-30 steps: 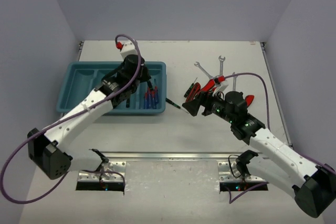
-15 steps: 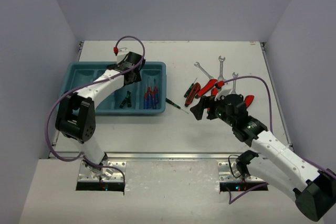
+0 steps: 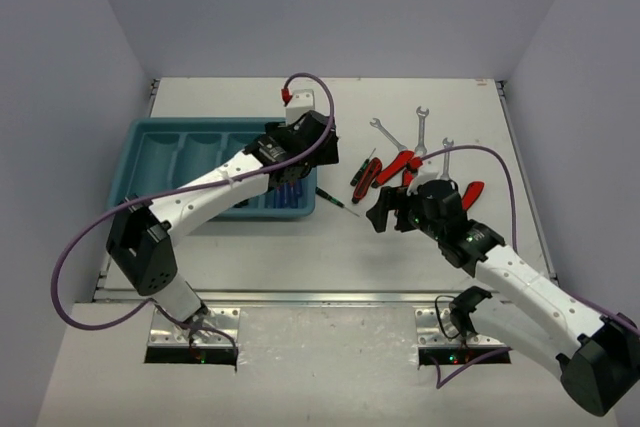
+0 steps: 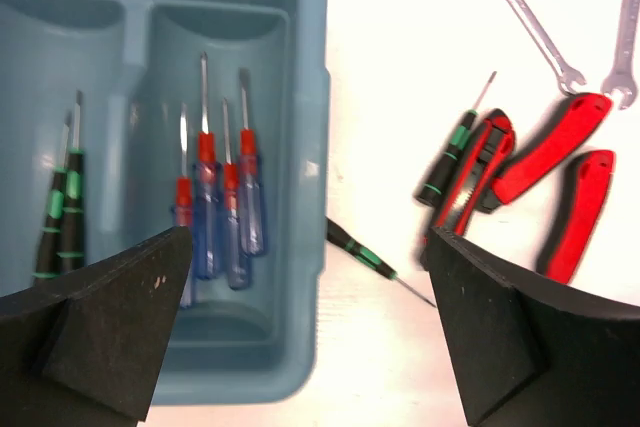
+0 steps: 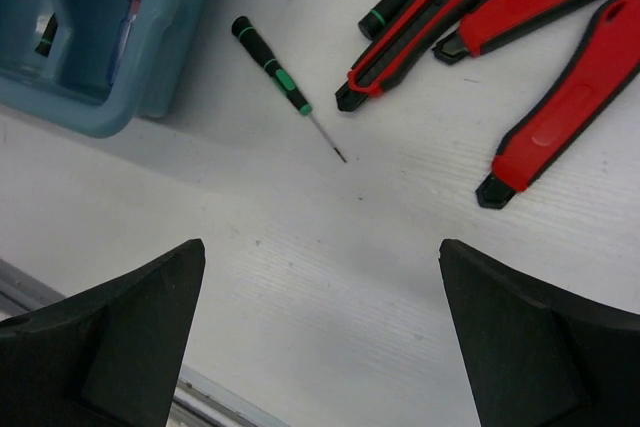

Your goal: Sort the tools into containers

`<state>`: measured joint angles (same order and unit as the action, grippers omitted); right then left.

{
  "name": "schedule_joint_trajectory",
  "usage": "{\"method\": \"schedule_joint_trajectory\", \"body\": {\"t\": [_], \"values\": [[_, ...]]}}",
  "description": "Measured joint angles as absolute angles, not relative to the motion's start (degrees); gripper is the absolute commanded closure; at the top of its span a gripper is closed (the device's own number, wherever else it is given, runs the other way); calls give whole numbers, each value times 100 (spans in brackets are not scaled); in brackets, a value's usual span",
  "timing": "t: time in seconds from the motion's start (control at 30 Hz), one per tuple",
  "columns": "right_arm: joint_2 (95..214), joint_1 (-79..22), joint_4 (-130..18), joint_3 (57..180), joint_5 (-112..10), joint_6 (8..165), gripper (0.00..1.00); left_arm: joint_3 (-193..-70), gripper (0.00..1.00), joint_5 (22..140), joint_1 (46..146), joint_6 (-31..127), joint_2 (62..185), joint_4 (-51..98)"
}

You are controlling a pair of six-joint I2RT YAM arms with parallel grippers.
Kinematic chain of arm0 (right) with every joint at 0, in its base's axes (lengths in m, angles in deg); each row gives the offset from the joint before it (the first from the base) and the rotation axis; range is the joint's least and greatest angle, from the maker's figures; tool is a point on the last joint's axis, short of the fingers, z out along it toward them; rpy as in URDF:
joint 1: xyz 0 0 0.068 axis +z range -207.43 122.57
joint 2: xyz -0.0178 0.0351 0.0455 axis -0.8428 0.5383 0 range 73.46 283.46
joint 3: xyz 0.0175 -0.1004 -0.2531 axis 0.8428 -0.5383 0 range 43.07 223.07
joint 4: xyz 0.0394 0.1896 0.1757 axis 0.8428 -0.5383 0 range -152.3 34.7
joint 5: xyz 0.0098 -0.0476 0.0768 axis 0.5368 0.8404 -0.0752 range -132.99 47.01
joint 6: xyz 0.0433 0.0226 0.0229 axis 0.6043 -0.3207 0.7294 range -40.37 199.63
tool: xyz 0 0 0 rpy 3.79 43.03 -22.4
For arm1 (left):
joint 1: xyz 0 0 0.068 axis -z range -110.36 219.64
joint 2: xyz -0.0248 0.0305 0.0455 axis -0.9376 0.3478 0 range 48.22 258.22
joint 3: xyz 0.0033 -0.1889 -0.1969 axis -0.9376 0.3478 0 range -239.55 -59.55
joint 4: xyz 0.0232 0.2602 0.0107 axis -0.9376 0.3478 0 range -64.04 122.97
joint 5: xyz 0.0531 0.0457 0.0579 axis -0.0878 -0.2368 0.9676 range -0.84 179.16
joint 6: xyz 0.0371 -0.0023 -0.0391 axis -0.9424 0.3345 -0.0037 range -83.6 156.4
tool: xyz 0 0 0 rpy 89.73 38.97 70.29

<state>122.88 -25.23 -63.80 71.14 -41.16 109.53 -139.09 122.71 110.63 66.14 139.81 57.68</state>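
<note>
Once released, lying in tray [image 4: 312,117] compartment left of blue/red screwdrivers [image 4: 225,212]: two black-and-green screwdrivers [image 4: 62,212]; drop judged done. Versus one second earlier: left gripper [image 4: 310,327] clenched then, now spread, empty, swung right over tray's right end. Right gripper [image 5: 320,337] spread, empty, above loose screwdriver [image 5: 272,65] just right of tray.

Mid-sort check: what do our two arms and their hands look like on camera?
Both arms, left arm and right arm, have white links with black joints. A purple cable loops along each; the left one ends in a red plug. The left hand and right hand have broad, black, wedge-shaped fingers.
</note>
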Motion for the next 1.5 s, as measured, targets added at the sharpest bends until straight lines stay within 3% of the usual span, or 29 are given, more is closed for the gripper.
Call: {"method": "schedule_joint_trajectory", "body": {"t": [0.17,0.43,0.67,0.97,1.5], "values": [[12028,-2547,-6511,7045,-3451,11014,1,-14038,0,12795,11597,7930,14096,6141],[11582,-2605,-6757,6963,-2298,11182,1,-15763,0,13268,12070,10452,15582,7631],[11299,-2623,-6855,6829,-1749,11265,1,-16066,4,13393,12223,11956,16209,8362],[11306,-2623,-6910,6815,-1495,11267,1,-16974,18,13542,12322,12815,17425,9078],[11191,-2633,-6912,6760,-1309,11307,1,-16604,34,13471,12291,12877,17912,8715]]}}
